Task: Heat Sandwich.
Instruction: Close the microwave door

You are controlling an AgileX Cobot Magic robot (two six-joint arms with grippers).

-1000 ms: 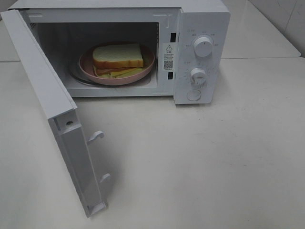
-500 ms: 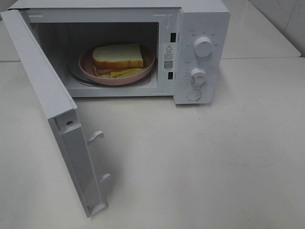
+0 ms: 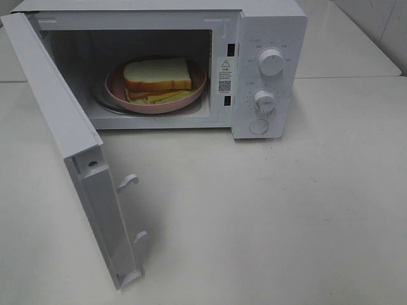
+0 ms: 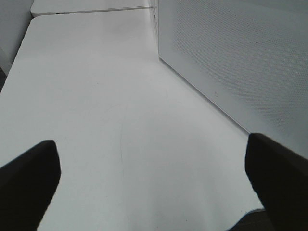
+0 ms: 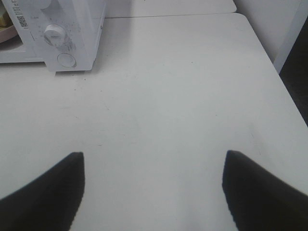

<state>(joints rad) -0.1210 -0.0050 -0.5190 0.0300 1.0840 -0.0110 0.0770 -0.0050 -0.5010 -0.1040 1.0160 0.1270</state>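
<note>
The left gripper (image 4: 154, 187) and right gripper (image 5: 154, 192) hang over the white table (image 3: 286, 210), fingers spread wide, holding nothing. Beyond them the microwave door (image 3: 70, 146) stands swung open. Inside the microwave (image 3: 273, 25), the sandwich (image 3: 157, 75) rests on a pink plate (image 3: 114, 92).

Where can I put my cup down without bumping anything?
The table is bare in front of the microwave, right of its open door. Inside is crowded: the pink plate with the sandwich fills it.
</note>
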